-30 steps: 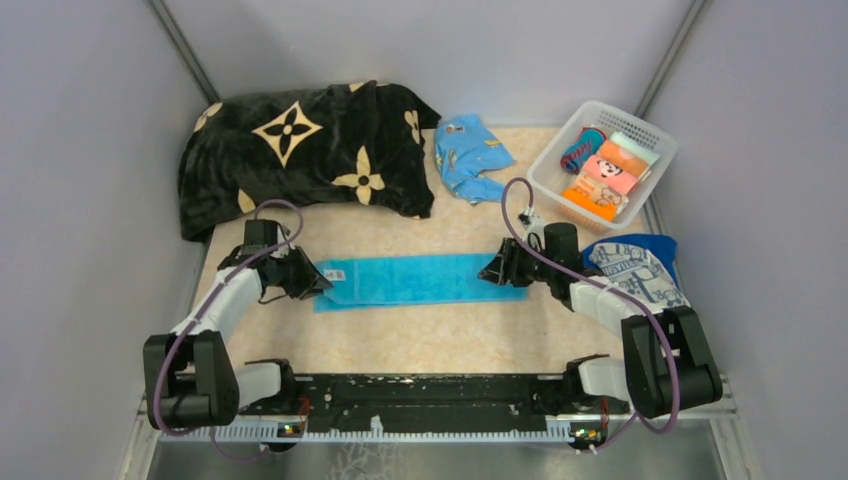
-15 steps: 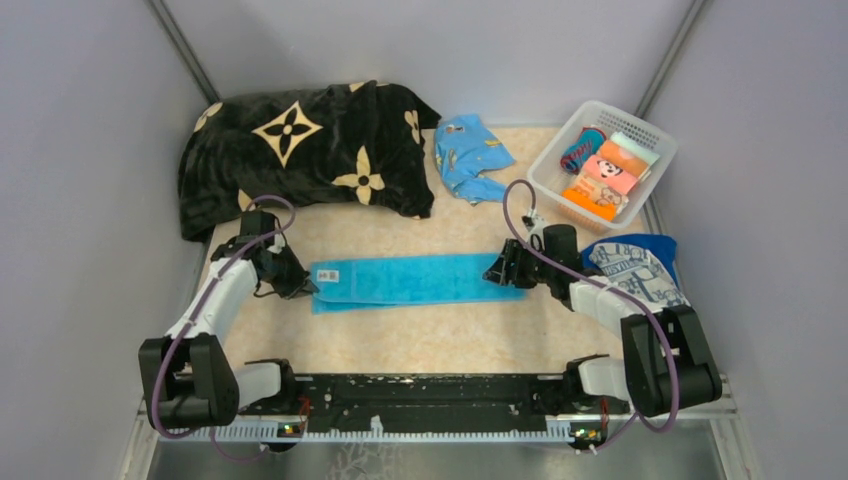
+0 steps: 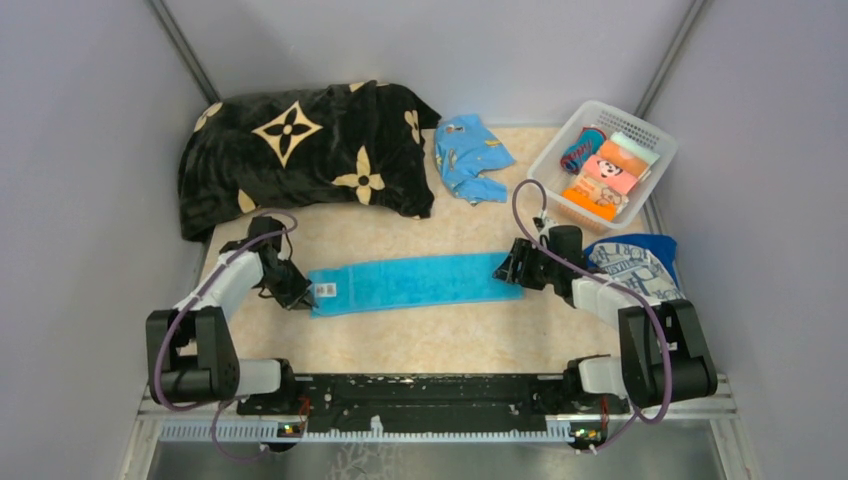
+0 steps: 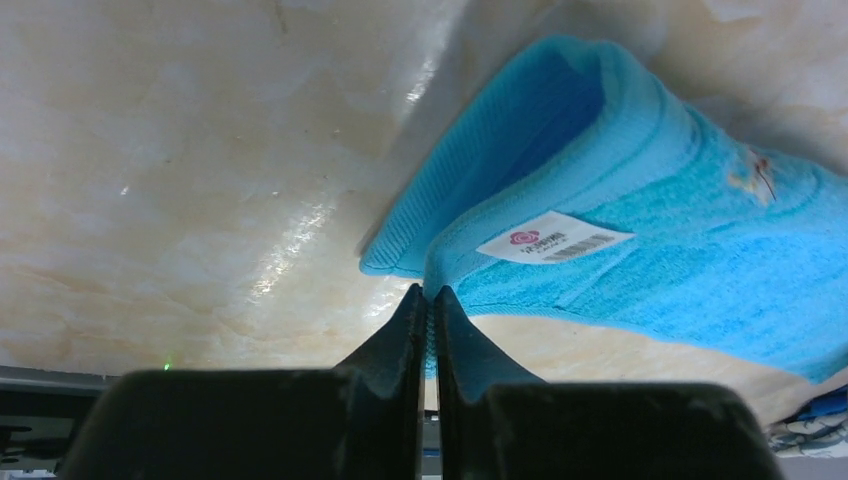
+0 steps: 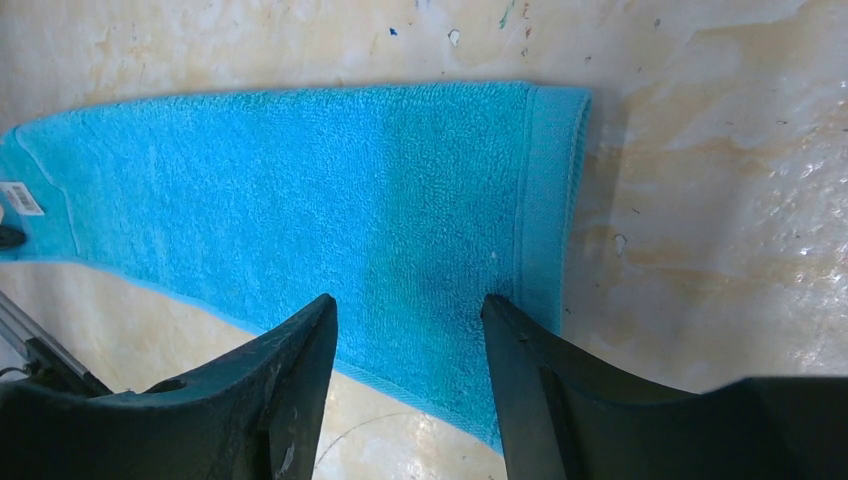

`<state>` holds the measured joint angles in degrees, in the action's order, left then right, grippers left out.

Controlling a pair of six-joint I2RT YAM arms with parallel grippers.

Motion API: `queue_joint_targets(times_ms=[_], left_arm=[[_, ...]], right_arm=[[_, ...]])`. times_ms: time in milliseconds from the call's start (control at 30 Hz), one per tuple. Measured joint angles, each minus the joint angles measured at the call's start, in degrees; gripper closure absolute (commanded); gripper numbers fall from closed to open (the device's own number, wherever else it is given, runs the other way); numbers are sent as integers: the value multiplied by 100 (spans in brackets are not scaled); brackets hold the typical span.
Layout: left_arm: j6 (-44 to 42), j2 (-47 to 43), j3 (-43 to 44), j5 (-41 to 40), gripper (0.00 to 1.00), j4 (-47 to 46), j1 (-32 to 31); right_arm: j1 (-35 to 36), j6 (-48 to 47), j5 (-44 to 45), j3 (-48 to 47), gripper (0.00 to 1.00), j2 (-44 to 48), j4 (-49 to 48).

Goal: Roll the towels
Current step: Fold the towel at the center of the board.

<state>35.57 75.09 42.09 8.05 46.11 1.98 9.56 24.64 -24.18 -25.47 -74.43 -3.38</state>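
turquoise towel (image 3: 410, 282) laid out long, left gripper (image 4: 428, 296) pinching its tagged end, right gripper (image 5: 408, 308) spread over other end

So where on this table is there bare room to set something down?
Two bare strips: between the turquoise towel and the black base rail, and between it and the black blanket. The right side is crowded: light-blue cloth, basket, printed towel.

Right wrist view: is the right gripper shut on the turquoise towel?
No, the right gripper stands open over the end of the turquoise towel, with bare terry showing in the gap.
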Motion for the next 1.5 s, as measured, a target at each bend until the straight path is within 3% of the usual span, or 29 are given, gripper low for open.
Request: queue_joint_targets(times_ms=[200,533,867,1167,1333,1500], left_arm=[[273,337,-116,-190,91,-33,-2],[658,616,-116,-503,60,-160,-42],[669,122,-70,-879,47,-103,-48],[682,-796,291,-802,50,7,-262],[682,-514,605,-343,64,-575,-968],[568,129,614,-17,72,-1276,-1091]], right_arm=[[-11,42,24,-2,43,-26,-11],[-26,35,22,-4,42,-22,0],[-22,-136,-31,-103,41,299,533],[-20,-81,-247,-428,41,481,599],[17,219,-619,-470,41,332,79],[17,457,-800,-503,42,-131,-452]])
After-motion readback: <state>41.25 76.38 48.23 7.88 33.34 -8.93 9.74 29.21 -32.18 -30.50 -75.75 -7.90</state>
